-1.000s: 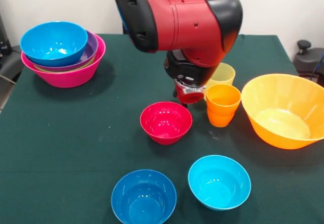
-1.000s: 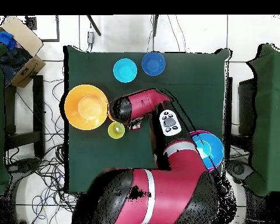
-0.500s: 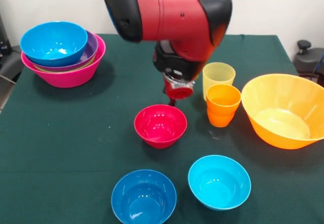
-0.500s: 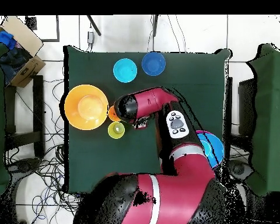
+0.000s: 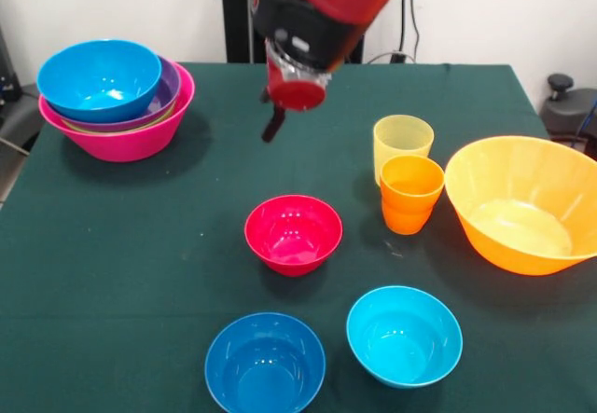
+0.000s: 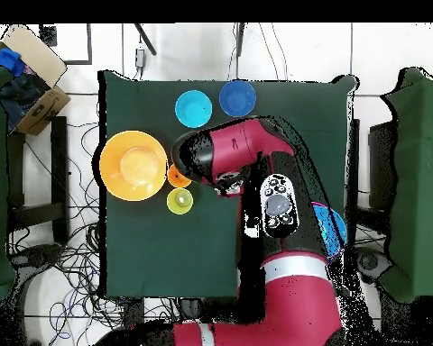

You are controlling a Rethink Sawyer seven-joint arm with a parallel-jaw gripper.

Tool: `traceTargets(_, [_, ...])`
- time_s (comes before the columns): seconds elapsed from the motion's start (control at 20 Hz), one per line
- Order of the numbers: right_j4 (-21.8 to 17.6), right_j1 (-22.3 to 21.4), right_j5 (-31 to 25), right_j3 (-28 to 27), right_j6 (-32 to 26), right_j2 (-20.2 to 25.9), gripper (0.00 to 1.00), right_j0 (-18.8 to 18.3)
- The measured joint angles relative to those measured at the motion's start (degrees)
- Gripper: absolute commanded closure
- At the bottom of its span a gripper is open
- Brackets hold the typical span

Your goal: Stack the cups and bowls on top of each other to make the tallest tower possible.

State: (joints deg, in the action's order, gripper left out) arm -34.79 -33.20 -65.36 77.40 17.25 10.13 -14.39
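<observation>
Nearest you in the front view, a glossy dark blue small round bowl (image 5: 265, 364) and a cyan small round bowl (image 5: 404, 336) sit side by side on the dark green worktop (image 5: 121, 273), apart from each other. Behind them, near the middle, you have the small red plastic bowl (image 5: 293, 234), upright and alone. To its right stands the short opaque orange cup (image 5: 409, 194), with the translucent pale yellow cup (image 5: 402, 145) just behind it, the two close enough that you cannot tell whether they touch. Further right is the large orange bowl (image 5: 518, 203), just beside the orange cup. At the far left corner sits the tower (image 5: 117, 98): a large pink bowl at the base with purple and sky blue bowls nested inside. The red and black arm's gripper (image 5: 275, 122) hangs raised above the worktop, behind the red bowl and carrying nothing; you cannot tell from either view whether its jaws stand open or closed.
</observation>
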Motion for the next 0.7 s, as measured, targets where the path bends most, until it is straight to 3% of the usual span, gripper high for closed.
traceTargets(0.35, [0.0, -2.9, -0.4, 0.1, 0.0, -0.6, 0.0, 0.3])
traceTargets(0.7, [0.0, -2.6, 1.1, 0.5, 0.0, -0.9, 0.0, -2.9])
